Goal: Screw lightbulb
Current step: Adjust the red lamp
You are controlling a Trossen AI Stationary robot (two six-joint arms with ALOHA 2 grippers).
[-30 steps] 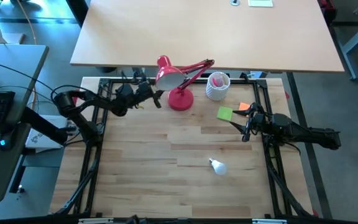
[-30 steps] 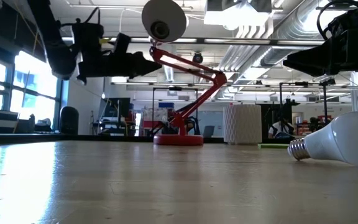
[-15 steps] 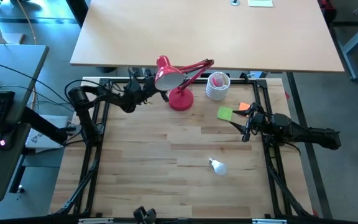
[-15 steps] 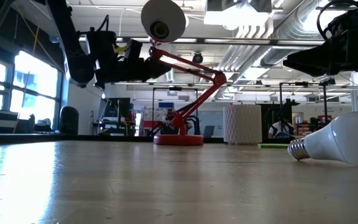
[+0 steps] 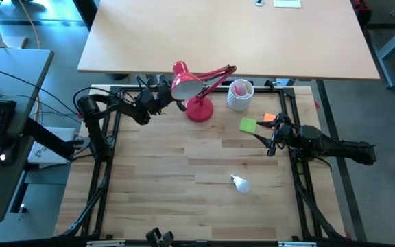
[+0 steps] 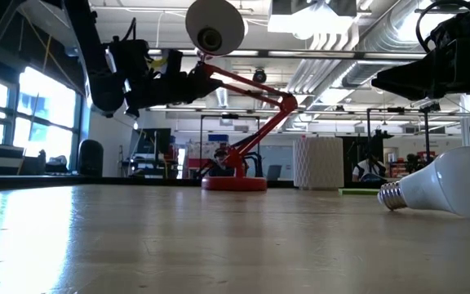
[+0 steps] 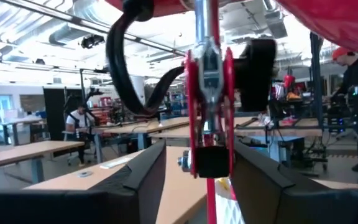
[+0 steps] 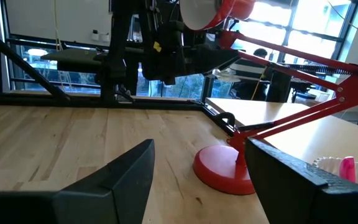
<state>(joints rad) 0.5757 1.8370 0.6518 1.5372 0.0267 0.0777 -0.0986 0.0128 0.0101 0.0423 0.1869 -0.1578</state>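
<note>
The left gripper (image 5: 172, 100) is up off the worktop at the lamp (image 5: 192, 89) near the far edge, its fingers (image 7: 143, 180) set either side of the red arm joint just under the shade; they look narrow but not closed, and whether they touch the metal I cannot tell; the step in hand seems to be steadying the lamp so the socket can take the bulb (image 5: 239, 182). To do it well, close on the joint squarely, not on the cable looped beside it, and hold the shade without tipping the base. The bulb lies on its side toward the near right part of the worktop, well apart from the lamp and untouched. The right gripper (image 5: 271, 141) hovers near the right edge, jaws fairly wide and empty; it should take the bulb by the glass, leaving the threads free.
</note>
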